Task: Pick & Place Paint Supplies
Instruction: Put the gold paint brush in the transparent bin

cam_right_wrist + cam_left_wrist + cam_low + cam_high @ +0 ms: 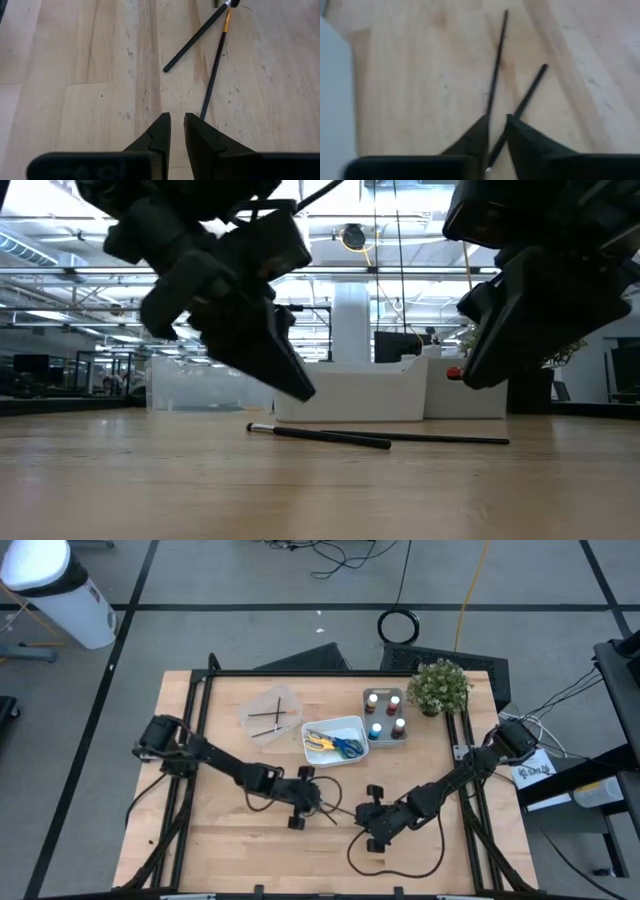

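Two thin dark brushes lie flat on the wooden table between my grippers, a thicker one [530, 90] and a thinner one [496, 65]; they show crossing in the right wrist view [197, 37] and lying in line in the low view [320, 436]. My left gripper [496, 122] hovers just above the thicker brush's pale end, its fingers close together with only a slit between them and nothing in it. In the low view its fingertips [295, 385] are clear of the table. My right gripper [177, 120] hangs slightly open and empty above bare wood near the brushes' other ends.
Behind the brushes stand a white tray [352, 723] with scissors, a clear tray [285, 693] with more brushes, a rack of paint pots [385, 715] and a small potted plant [438, 687]. Dark rails [200, 720] run along the table's sides.
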